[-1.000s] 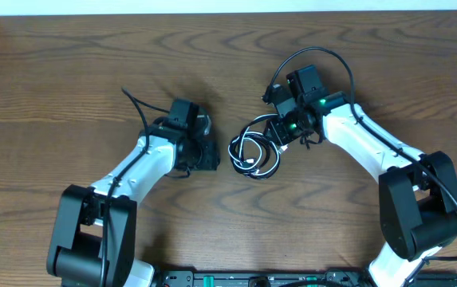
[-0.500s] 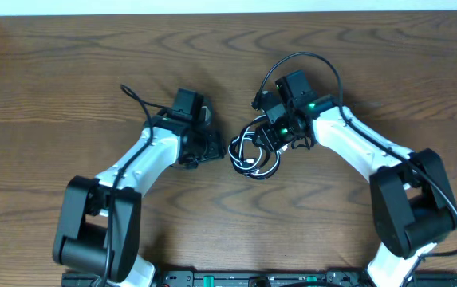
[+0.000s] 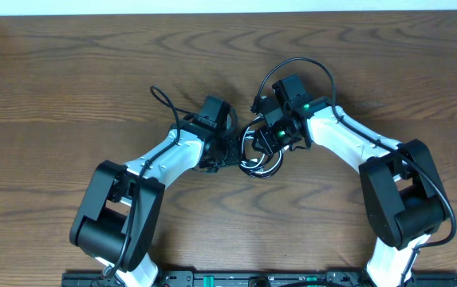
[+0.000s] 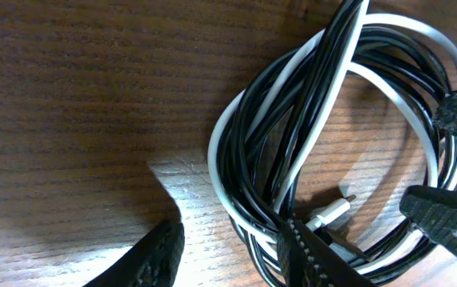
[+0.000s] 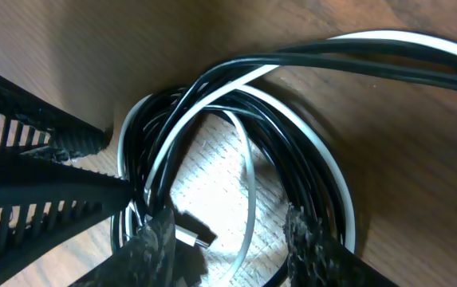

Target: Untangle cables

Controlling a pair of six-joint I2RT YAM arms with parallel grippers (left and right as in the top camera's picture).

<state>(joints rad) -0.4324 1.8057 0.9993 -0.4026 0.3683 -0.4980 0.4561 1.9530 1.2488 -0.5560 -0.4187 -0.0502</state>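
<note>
The cables (image 3: 258, 169), 2 black and 1 white, are seen coiled together near the middle of the bench (image 3: 53, 96). The left pincer (image 4: 230, 239) is set partly open astride 1 side of the coil, with nothing clamped. The right pincer (image 5: 228, 227) is likewise partly open over the opposite side, gripping nothing. Opposed holds are probably intended, so the loops can be drawn apart.

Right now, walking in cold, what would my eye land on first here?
A small coil of black and white cables in the middle of the wooden table draws the eye first. From either side, the left gripper and the right gripper meet at that coil, jaws apart over its strands.
</note>
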